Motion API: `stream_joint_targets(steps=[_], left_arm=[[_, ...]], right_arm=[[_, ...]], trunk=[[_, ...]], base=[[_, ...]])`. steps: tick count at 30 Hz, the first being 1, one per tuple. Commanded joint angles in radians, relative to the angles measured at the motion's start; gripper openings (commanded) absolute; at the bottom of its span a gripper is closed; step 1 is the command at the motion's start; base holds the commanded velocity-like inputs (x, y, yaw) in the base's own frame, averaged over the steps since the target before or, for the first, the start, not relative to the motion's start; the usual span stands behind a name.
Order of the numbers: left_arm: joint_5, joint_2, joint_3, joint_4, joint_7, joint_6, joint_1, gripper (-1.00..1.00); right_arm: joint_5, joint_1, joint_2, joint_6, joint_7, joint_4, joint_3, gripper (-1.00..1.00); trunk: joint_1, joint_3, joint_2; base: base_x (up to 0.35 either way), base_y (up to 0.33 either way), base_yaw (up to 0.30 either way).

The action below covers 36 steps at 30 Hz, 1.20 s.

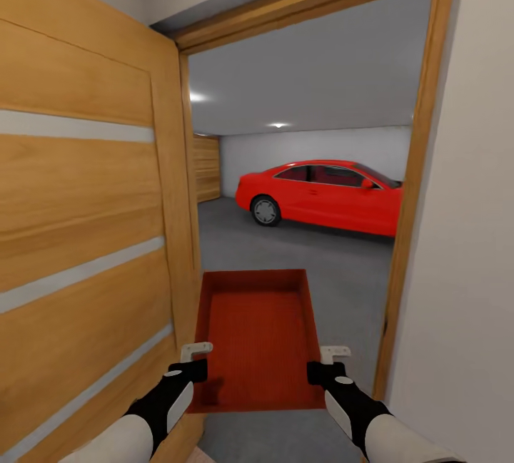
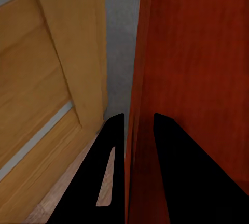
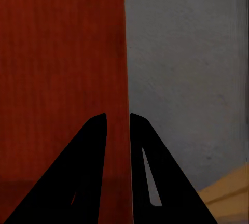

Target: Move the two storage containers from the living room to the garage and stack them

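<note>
Storage container (image 1: 257, 338) judged rigid and light; left hand (image 1: 195, 353) and right hand (image 1: 334, 356) each clamp a side wall, a sound hold.

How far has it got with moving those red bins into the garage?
Partway. One orange-red bin is carried through the doorway, the left gripper and right gripper each clamped on a side wall. The garage floor and red car lie ahead. Setting it down, fetching and stacking the second remain.

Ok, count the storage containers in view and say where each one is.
1: one storage container, held between the left gripper and right gripper, in the doorway facing the garage. A second may be elsewhere, unseen.
</note>
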Motion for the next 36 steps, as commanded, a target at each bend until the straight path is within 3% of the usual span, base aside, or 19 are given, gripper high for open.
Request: stream_joint_targets(steps=[1,36], left_arm=[[-0.012,0.033,0.016,-0.015,0.026,-0.030,-0.001,-1.00],[-0.012,0.033,0.016,-0.015,0.026,-0.030,0.000,-1.00]], right_arm=[[-0.009,0.000,-0.001,-0.003,-0.009,0.004,-0.002,-1.00],[-0.009,0.000,-0.001,-0.003,-0.009,0.003,-0.002,-1.00]], trunk=[[0.001,-0.001,-0.001],[0.001,-0.001,-0.001]], base=[[0.246,0.216,-0.284],[0.245,0.212,-0.277]])
